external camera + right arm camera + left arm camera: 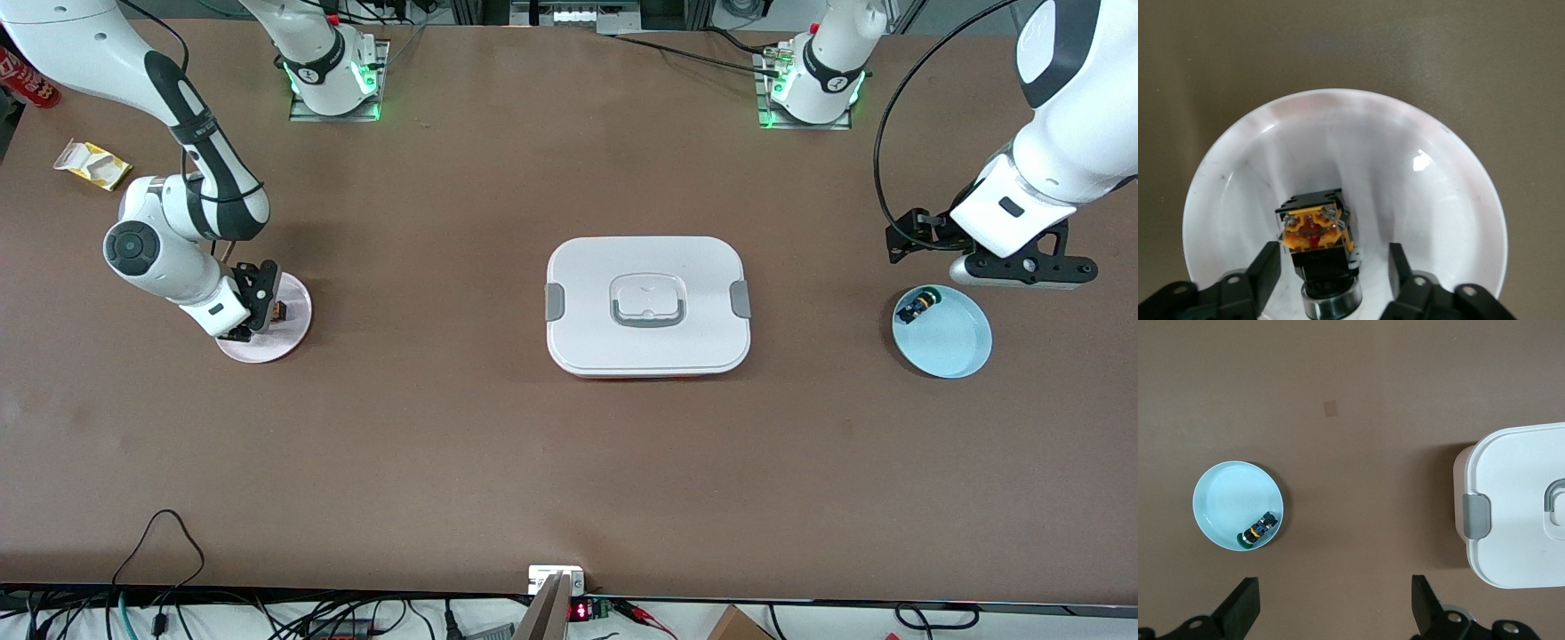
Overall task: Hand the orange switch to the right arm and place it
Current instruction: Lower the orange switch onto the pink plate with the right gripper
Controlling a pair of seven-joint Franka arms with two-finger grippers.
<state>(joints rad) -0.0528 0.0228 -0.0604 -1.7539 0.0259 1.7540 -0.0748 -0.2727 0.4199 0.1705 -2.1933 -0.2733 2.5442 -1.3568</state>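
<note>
While the small black push-button switch with its orange-gold rear block lies in the pale pink round plate toward the right arm's end of the table, the placing step is judged nearly done. The switch is seen between the parted fingers of the right gripper, which appear clear of it. A straight lift is called for next. The left gripper waits, jaws wide and empty, above the light blue dish holding the green-capped button.

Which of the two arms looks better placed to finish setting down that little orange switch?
The right. Its right gripper is directly over the pink plate, fingers apart around the orange switch resting there. The left gripper waits open by the blue bowl.
</note>
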